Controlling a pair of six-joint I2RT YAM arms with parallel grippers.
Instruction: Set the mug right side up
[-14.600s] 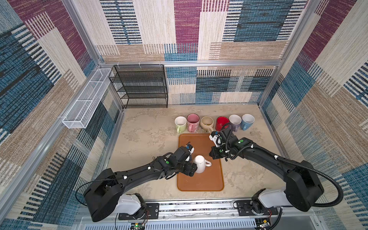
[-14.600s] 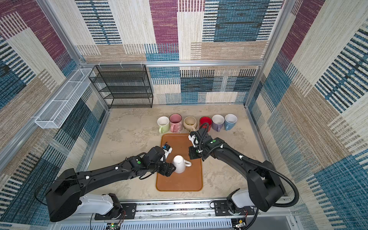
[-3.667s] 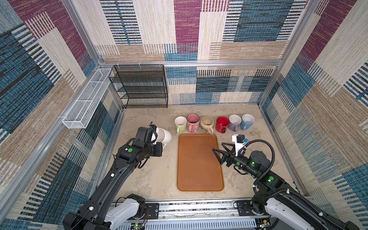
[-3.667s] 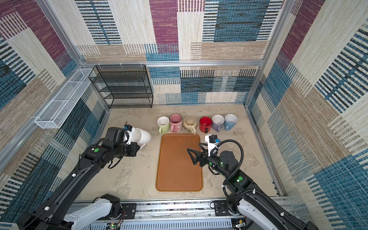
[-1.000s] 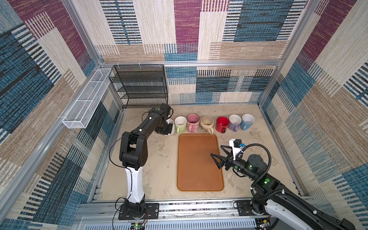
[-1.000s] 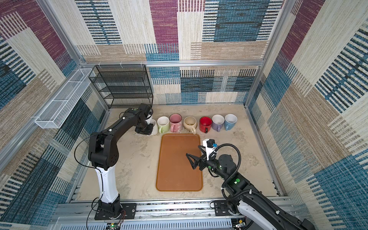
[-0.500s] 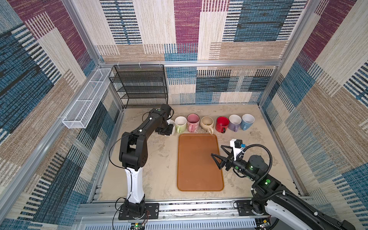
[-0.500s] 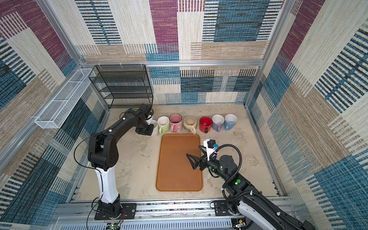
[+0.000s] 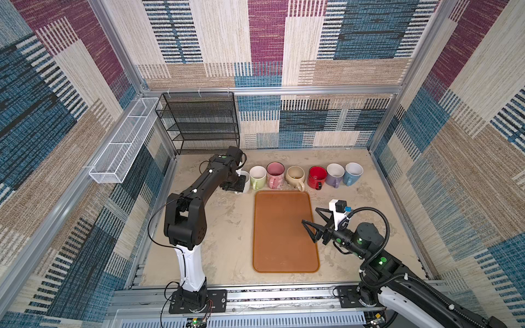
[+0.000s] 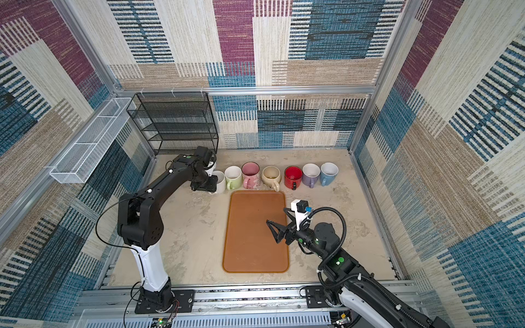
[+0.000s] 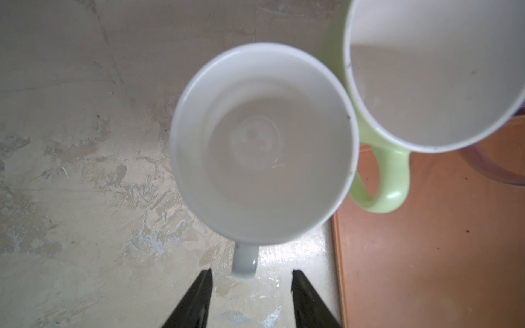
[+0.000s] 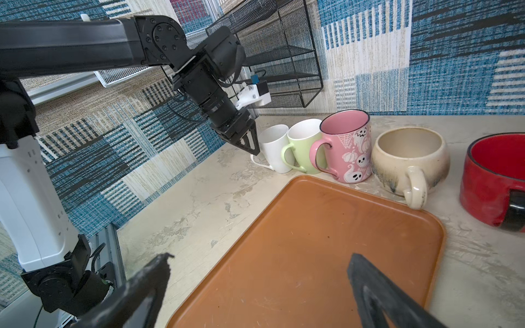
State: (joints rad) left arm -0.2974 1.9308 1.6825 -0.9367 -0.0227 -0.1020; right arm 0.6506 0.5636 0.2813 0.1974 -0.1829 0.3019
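The white mug [image 11: 261, 142] stands upright, mouth up, at the left end of the mug row [image 9: 245, 181] [image 10: 220, 179] [image 12: 274, 147], rim against the green mug [image 11: 426, 71]. My left gripper [image 11: 251, 274] hangs just above its handle [image 11: 244, 262], open, with a gap on each side of the handle and nothing held. It shows in both top views [image 9: 234, 186] [image 10: 203, 186]. My right gripper [image 12: 260, 257] is open and empty over the right part of the brown tray [image 9: 284, 233], as both top views show [image 9: 309, 215] [image 10: 275, 215].
Green [image 9: 258, 176], pink [image 9: 275, 173], beige [image 9: 295, 176], red [image 9: 316, 176], lilac [image 9: 334, 173] and blue [image 9: 352, 172] mugs stand upright in a row behind the tray. A black wire shelf [image 9: 199, 122] stands at the back left, a white wire basket [image 9: 125, 142] on the left wall.
My left gripper's jaws have spread apart and let go of the white mug's handle; the mug stays standing upright. The right arm has risen and opened its gripper.
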